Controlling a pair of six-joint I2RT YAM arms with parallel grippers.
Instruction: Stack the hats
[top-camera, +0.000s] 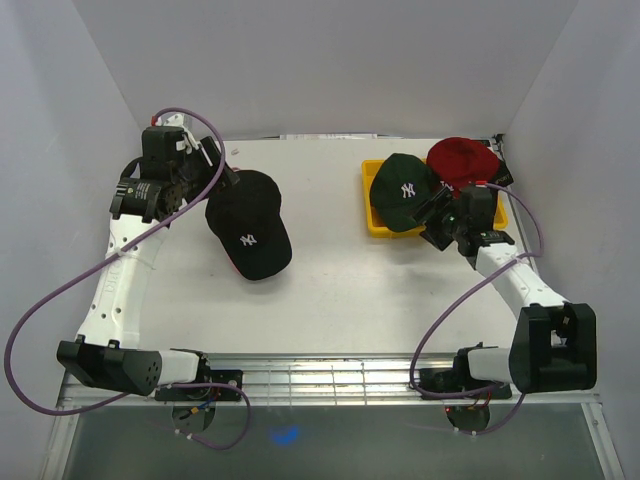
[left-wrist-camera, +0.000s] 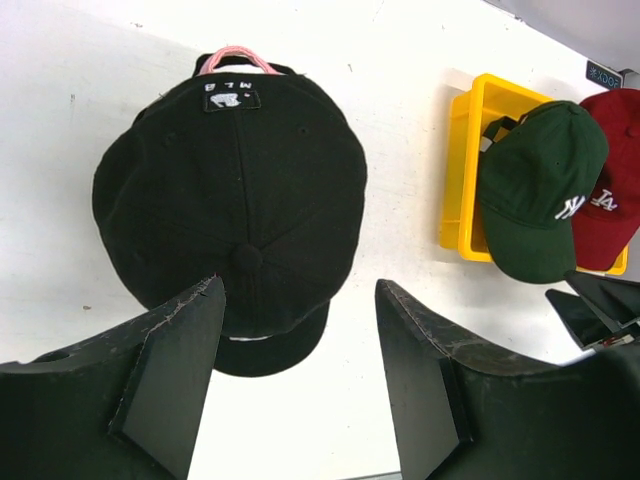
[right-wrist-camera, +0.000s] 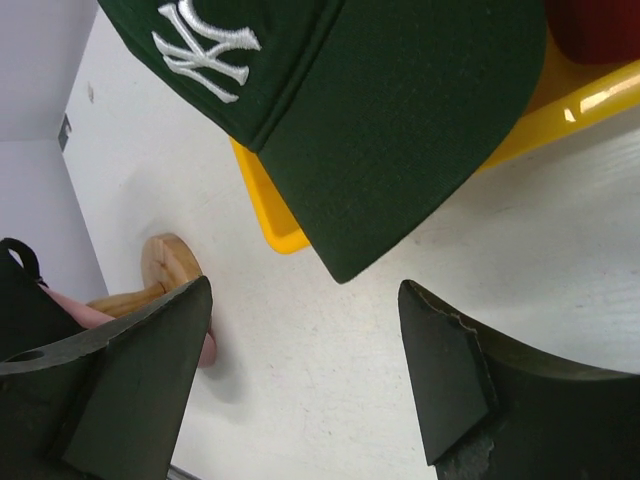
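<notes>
On the tabletop (top-camera: 340, 290) the black cap (top-camera: 250, 225) sits at the left-centre, on top of a pink cap (left-wrist-camera: 235, 55) of which only the strap peeks out, both over a wooden stand (right-wrist-camera: 165, 262). The dark green cap (top-camera: 403, 190) lies in the yellow tray (top-camera: 385, 231) at the right with its brim hanging over the rim, and the red cap (top-camera: 462, 157) is just to the right of it. The biggest risk, I think, is at the tray: if the right gripper (right-wrist-camera: 305, 290), its jaws spread wide and holding nothing, takes the green brim too shallowly, the soft cap may slip out, or the tray may be dragged along. A crooked landing on the stand could push the black cap off. The left gripper (left-wrist-camera: 300, 290) hovers close to that cap, jaws also apart and empty, and could bump the pile. The middle of the tabletop between stand and tray is open for moving, but the right wall (top-camera: 560, 120) stands near the red cap, so room there is small.
</notes>
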